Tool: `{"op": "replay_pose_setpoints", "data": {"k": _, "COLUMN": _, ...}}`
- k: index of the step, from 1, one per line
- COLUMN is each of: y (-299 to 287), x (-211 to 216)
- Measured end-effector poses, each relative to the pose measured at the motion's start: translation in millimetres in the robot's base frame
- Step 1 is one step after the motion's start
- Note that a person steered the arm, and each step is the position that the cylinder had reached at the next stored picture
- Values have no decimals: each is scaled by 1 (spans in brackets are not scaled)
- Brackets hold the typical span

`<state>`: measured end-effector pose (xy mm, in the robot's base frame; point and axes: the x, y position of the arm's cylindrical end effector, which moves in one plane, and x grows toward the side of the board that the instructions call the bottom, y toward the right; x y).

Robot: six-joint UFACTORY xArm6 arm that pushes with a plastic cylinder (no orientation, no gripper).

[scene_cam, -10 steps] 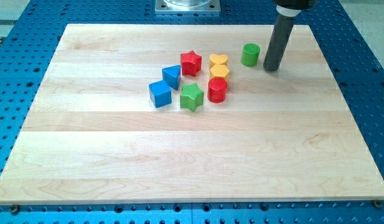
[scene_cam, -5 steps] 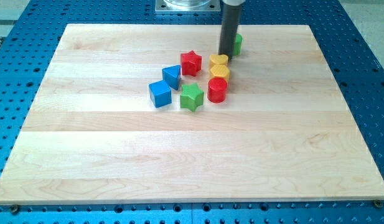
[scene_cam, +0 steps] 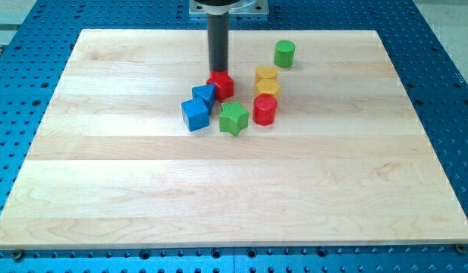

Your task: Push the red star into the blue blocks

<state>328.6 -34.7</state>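
The red star (scene_cam: 221,85) sits near the board's middle top, touching the upper blue block (scene_cam: 205,95) on its left. A blue cube (scene_cam: 195,114) lies just below and left of that block. My tip (scene_cam: 218,71) rests at the star's top edge, against it; the dark rod rises straight up from there.
A green star (scene_cam: 234,119) lies below the red star. A red cylinder (scene_cam: 265,110) is to its right. Two yellow blocks (scene_cam: 267,80) stack above the cylinder. A green cylinder (scene_cam: 284,54) stands at the upper right. The wooden board (scene_cam: 234,189) lies on a blue perforated table.
My tip swept left from beside the green cylinder, nudging it up-left, and reached the red star. The star slid down-left into the upper blue block, which shifted slightly left.
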Motion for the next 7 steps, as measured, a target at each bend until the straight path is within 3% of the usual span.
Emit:
{"op": "replay_pose_setpoints", "data": {"k": 1, "y": -18, "x": 0}}
{"op": "replay_pose_setpoints", "data": {"k": 3, "y": 68, "x": 2}}
{"op": "replay_pose_setpoints", "data": {"k": 5, "y": 33, "x": 15}}
{"op": "replay_pose_setpoints", "data": {"k": 7, "y": -15, "x": -3}}
